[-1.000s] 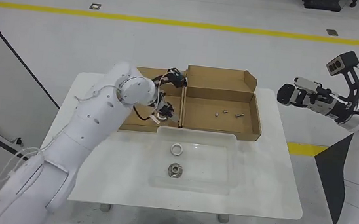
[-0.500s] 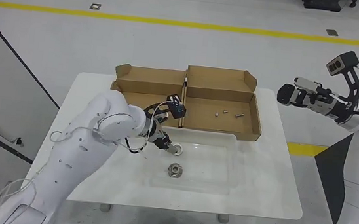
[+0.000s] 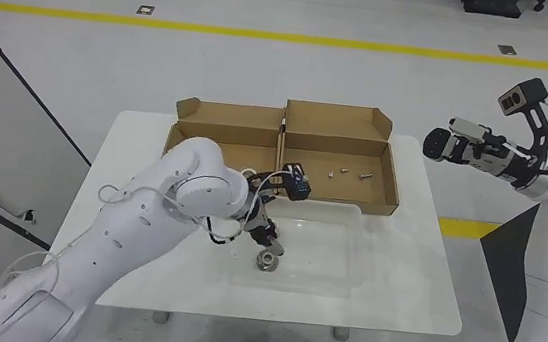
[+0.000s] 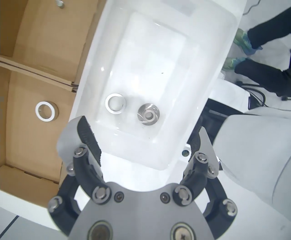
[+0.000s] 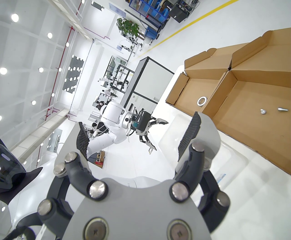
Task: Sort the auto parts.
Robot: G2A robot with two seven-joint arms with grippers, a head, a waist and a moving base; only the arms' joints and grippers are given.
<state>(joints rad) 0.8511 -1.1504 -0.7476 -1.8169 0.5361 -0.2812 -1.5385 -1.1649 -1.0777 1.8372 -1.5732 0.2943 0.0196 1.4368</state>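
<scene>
Two metal auto parts lie side by side, close but apart, on the floor of a clear plastic tray (image 4: 200,68): a plain ring (image 4: 115,103) and a flanged disc (image 4: 149,114) with a hole through its middle. The tray sits on the white counter (image 3: 394,274), just in front of two open cardboard boxes that stand against each other. The left box (image 3: 220,125) holds a single white ring (image 4: 46,111) lying flat on its floor. The right box (image 3: 338,183) holds two small metal pieces (image 5: 263,111) lying near each other toward its middle. The left pincer (image 4: 141,127) hangs above the left end of the tray, near the two parts there. Its jaws are spread wide and grasp nothing, and neither ribbed finger pad touches a part or the tray. In the top view this pincer sits just beside the flanged disc, on the side nearer the boxes. The right pincer (image 5: 139,123) is held up off the counter's right edge, well apart from tray and boxes. It too is released, with its jaws wide and nothing between them.
</scene>
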